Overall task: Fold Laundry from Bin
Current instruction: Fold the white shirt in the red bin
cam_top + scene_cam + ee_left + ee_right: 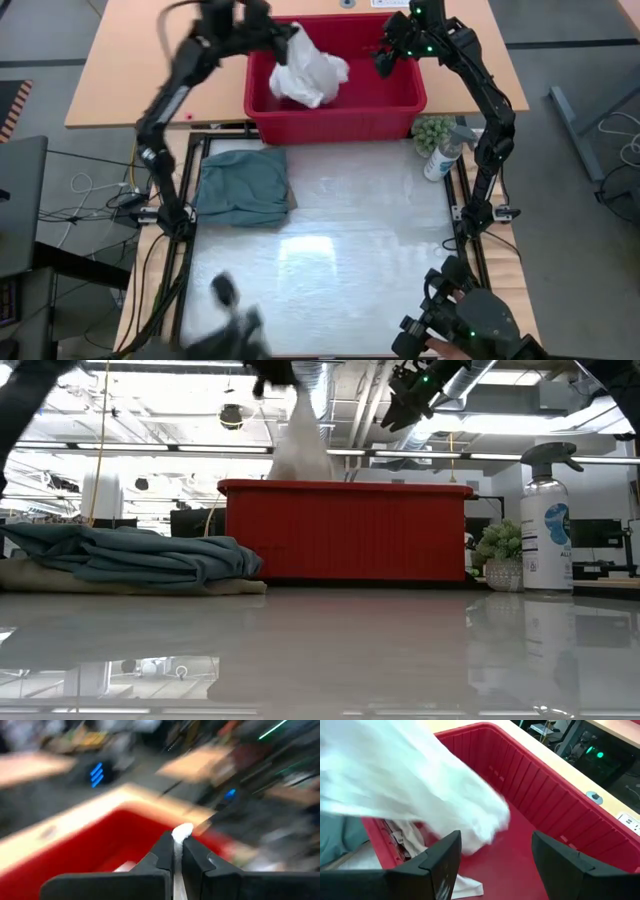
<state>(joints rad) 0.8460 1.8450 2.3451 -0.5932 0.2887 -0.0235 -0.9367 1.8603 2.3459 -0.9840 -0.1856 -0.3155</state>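
Glossy grey sheeting covered your bench (340,230), with the red bin (335,110) at its far edge. A white garment (308,68), soft and crumpled, hung over the bin, its lower folds trailing inside; a teal garment (242,186) lay folded on the bench near the left arm's base. Motion blur smeared your left arm. Your left pincer (178,845) was clenched on the white garment's top. Your right pincer (495,852) hovered above the bin, spread wide, holding nothing.
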